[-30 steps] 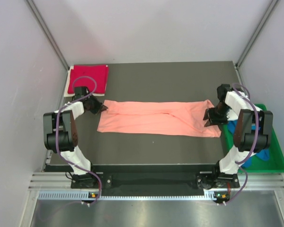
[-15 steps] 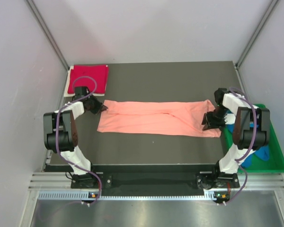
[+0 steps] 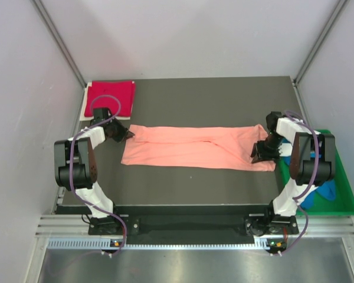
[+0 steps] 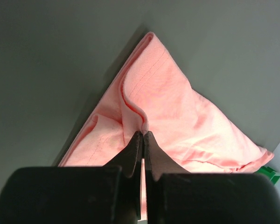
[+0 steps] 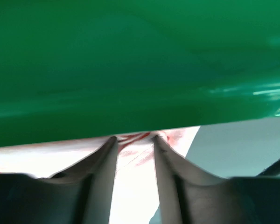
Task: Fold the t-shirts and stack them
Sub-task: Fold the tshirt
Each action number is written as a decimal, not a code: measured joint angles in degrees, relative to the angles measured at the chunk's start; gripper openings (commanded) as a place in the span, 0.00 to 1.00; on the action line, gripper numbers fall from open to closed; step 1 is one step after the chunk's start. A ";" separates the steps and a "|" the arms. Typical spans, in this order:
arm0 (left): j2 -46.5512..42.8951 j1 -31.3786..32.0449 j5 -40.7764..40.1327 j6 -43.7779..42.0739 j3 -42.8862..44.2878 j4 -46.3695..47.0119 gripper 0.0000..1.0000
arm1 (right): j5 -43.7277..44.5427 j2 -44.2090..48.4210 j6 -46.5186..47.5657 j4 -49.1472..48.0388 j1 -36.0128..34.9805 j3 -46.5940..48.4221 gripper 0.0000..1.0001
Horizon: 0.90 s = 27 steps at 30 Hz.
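A salmon-pink t-shirt (image 3: 194, 147) lies folded into a long strip across the middle of the table. My left gripper (image 3: 128, 134) is shut on its upper left corner; the left wrist view shows the fingertips (image 4: 143, 133) pinching a ridge of pink cloth (image 4: 177, 116). My right gripper (image 3: 256, 154) is low on the strip's right end, jaws apart. In the right wrist view, washed-out pink cloth (image 5: 135, 177) lies between its fingers (image 5: 135, 137). A crimson-red t-shirt (image 3: 110, 98) sits folded at the back left corner. A bright blue t-shirt (image 3: 325, 194) lies in the tray, partly hidden by the right arm.
The green plastic tray (image 3: 345, 194) stands off the table's right edge; its wall (image 5: 130, 60) fills the right wrist view just beyond the fingers. Grey walls close in on both sides. A white sheet edge shows under the red shirt.
My right gripper has shifted slightly left and lower onto the pink shirt's right end, and its jaws have narrowed a little. The left arm has not moved.
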<state>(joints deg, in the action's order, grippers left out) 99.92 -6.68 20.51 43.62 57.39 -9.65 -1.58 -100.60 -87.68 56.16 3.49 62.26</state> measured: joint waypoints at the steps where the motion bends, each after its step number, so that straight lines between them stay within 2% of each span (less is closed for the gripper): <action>1: 0.00 0.00 -0.02 0.00 0.00 0.00 0.00 | 0.00 -0.09 0.07 -0.07 0.00 0.00 0.29; 3: 0.00 0.00 -0.02 0.00 0.00 0.00 0.00 | -0.02 -0.09 0.00 -0.48 0.00 0.00 0.15; 6: 0.00 0.00 -0.04 -0.02 0.00 0.00 0.00 | -0.15 -0.15 0.24 -0.37 0.00 0.00 0.00; 15: 0.00 0.02 -0.46 0.76 0.46 -0.26 0.00 | 1.51 0.07 1.33 0.39 -0.20 0.81 0.00; 17: 0.02 0.04 -0.46 1.25 0.81 -0.24 0.00 | 2.60 0.13 2.01 0.72 -0.33 1.66 0.07; 18: 0.15 0.07 -0.46 1.36 1.05 -0.26 0.00 | 3.04 0.22 2.19 0.72 -0.35 2.01 0.19; 19: 0.46 0.09 -0.44 1.51 1.31 -0.24 0.00 | 3.39 0.35 2.54 0.72 -0.37 2.34 0.24; 24: 1.88 0.26 -0.46 1.79 1.73 -0.31 0.00 | 3.87 0.50 4.11 0.26 -0.35 2.75 0.31; 27: 1.88 0.44 -0.44 1.92 1.77 -0.37 0.00 | 3.80 0.50 4.52 0.15 -0.35 2.73 0.32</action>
<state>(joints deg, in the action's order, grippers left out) 101.80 -6.24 20.08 45.54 59.16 -10.02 2.22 -100.09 -83.15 56.31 3.14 64.99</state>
